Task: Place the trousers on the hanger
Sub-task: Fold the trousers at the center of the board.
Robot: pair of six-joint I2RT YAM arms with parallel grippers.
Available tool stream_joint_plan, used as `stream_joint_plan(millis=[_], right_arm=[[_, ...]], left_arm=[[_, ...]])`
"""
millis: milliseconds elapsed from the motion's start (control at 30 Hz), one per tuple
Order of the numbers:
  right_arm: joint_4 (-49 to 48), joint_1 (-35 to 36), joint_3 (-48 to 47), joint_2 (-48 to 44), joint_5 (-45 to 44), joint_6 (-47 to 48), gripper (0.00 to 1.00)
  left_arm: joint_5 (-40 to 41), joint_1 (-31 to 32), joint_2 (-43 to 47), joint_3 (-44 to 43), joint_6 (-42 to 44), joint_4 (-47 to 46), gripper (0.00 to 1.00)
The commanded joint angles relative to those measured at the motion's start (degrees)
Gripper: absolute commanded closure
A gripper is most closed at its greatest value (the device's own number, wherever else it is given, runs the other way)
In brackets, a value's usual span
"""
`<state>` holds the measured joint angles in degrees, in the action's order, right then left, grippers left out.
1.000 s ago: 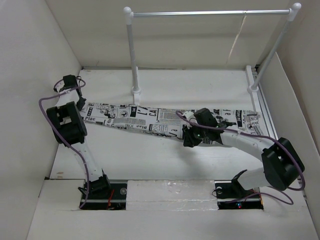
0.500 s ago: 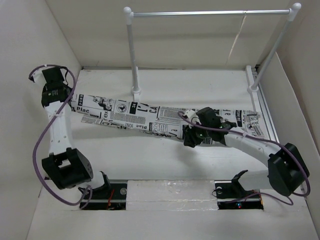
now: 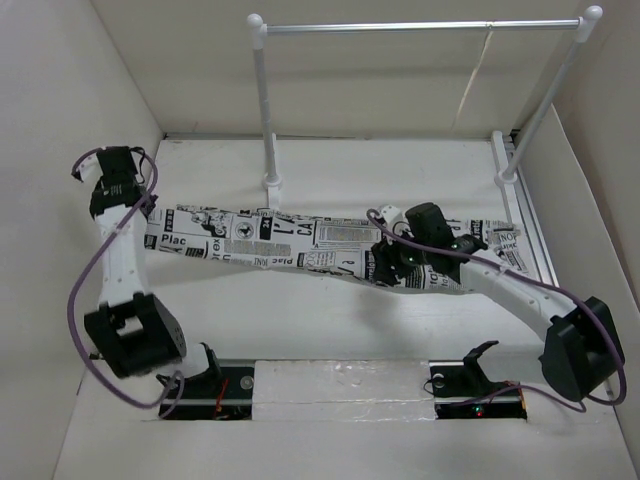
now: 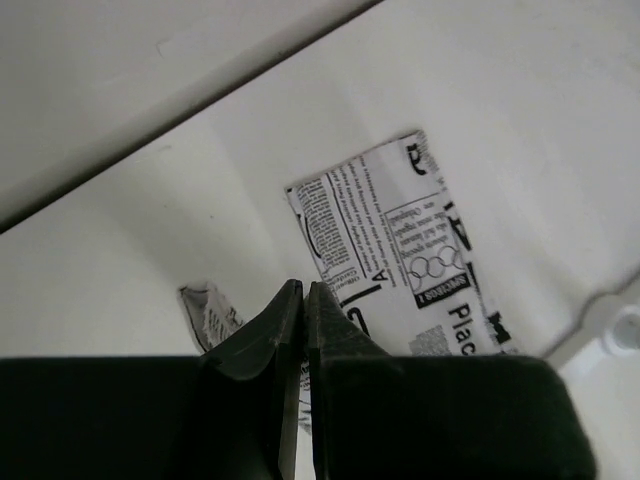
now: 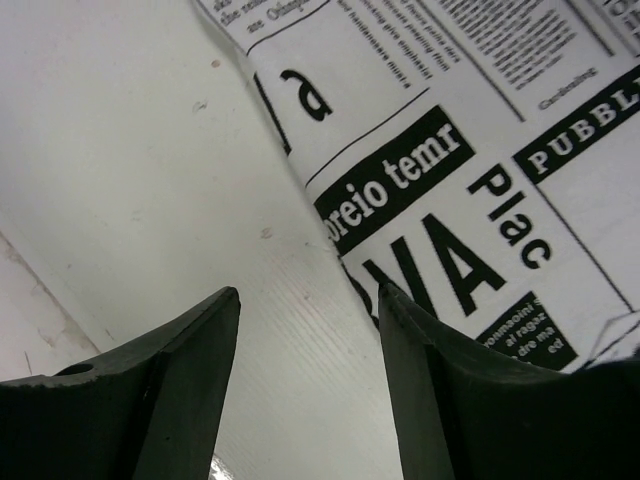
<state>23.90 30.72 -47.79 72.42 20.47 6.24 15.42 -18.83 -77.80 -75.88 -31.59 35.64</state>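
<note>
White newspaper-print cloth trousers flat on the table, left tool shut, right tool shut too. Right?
No: the right tool is open, fingers spread over the edge of the white cloth trousers printed with black newspaper text, per the right wrist view. The trousers do lie on the white table, and the left tool is shut.

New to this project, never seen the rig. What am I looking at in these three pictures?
A left arm and a right arm are bolted at the near edge of the table. The top picture looks down from above and behind them; the other two come from wrist cameras. The newspaper-print trousers lie across the table. Behind stands a clothes rail; the thin pale line hanging from it looks like the hanger. The left hand is shut, no cloth seen in it, near the trousers' end. The right hand is open over their edge. Nothing seems held.
</note>
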Motion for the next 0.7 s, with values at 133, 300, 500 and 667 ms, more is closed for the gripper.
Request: stream_joint_plan(millis=[133,300,500,667], right_arm=[[2.73,-2.86,-5.21,-1.84,-1.13,0.35,0.37],[5.1,-3.39,-6.26,-3.25,-2.36,-1.31,0.37],[6.86,-1.72,-6.88,-4.22,-4.91,-3.16,0.36],[8.26,-2.41,-5.65,-5.36,-7.46,-3.16,0.34]], left_arm=[[0.75,0.02,-20.97,-13.14,-2.5,-4.52,1.0],[1.81,0.02,-34.86,-26.13,-3.04,-3.03,1.0],[2.07,0.02,-41.64,-33.81,-3.21,-2.76,1.0],[1.55,0.02,-48.84,-38.29,-2.51,2.06,0.91]])
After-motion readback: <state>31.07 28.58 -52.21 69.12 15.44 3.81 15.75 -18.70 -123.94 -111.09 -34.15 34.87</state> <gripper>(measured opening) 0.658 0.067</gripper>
